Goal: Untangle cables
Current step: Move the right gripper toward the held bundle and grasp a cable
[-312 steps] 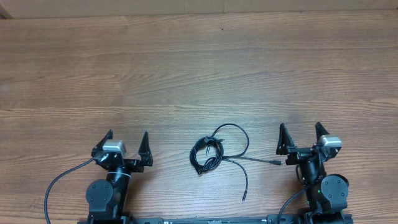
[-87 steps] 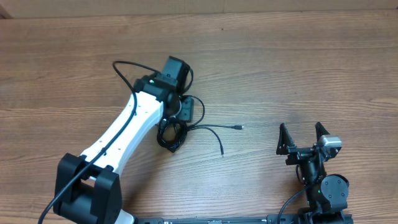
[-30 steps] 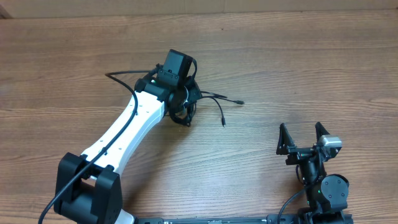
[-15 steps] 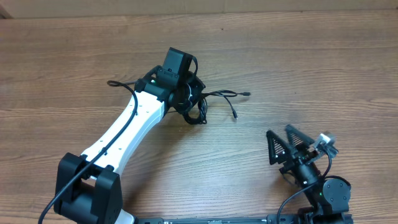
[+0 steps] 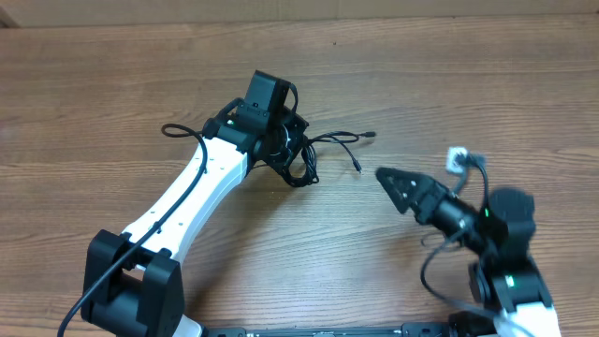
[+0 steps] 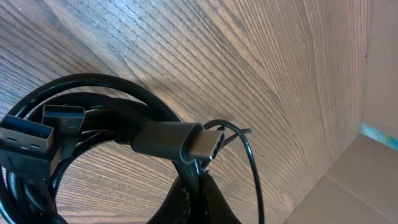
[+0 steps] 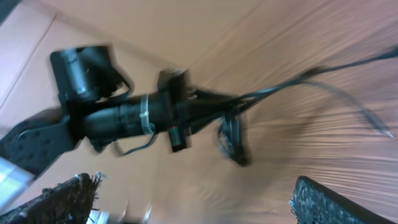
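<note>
Black cables [image 5: 301, 167] hang as one knotted coil near the middle of the table [image 5: 468, 75], slightly to my left. Two loose ends [image 5: 358, 168] trail out toward my right side. My left gripper [image 6: 196, 194] is pinched tight on a strand of the coil, and from its wrist view a grey, silver-tipped plug [image 6: 166, 138] lies across the loops just past the fingertips. I cannot tell whether the bundle rests on the wood or hangs just above it.

My right gripper [image 5: 398, 183] holds nothing. Its jaws stand wide and point at the trailing ends from nearby, well short of touching. I judge this to be the first separation: one side anchors the knot while the other comes for a free end. The next move calls for closing on a single thin strand only, then drawing it away from the coil. No brand or writing is legible anywhere.
</note>
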### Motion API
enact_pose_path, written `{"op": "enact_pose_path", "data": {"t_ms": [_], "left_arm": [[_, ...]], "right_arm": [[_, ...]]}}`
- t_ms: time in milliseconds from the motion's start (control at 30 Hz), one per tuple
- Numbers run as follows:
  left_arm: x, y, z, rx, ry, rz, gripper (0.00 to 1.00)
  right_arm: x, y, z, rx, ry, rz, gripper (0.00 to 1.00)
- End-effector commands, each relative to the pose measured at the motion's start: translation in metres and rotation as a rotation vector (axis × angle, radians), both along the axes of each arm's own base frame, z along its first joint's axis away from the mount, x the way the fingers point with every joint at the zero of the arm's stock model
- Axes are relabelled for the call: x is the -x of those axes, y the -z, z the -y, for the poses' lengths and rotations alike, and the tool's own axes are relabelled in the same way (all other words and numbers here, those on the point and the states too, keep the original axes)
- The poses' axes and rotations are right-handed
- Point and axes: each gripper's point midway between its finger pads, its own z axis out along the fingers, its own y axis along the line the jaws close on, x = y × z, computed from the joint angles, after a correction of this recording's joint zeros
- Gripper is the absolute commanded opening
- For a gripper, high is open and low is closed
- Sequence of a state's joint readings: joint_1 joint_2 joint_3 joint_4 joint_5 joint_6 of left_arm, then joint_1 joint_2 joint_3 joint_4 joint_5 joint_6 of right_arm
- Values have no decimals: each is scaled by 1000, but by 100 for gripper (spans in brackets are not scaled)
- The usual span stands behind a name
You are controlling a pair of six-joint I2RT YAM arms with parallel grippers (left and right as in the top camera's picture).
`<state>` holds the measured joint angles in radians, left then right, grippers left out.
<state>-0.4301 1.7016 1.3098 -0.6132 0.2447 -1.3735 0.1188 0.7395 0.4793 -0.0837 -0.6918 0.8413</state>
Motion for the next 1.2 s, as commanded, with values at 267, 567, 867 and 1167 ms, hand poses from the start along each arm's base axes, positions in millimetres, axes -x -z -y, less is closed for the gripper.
{"op": "enact_pose_path", "data": {"t_ms": [267,567,867,1167], "left_arm": [[-6,-14,-6,20,-26,22,4],[-9,-13,-13,-15,1,48,4],[-10,-13,-13,-25,21,59,4],[-21,-19,-15,-12,6,103,4]], "right_arm": [[-20,69,-34,-185,-202,-434,100],[-28,92,-33,-196,-169,-523,100],[-34,91,-31,-212,-132,-536,100],[-29,101,-30,-241,-85,-655,94]]}}
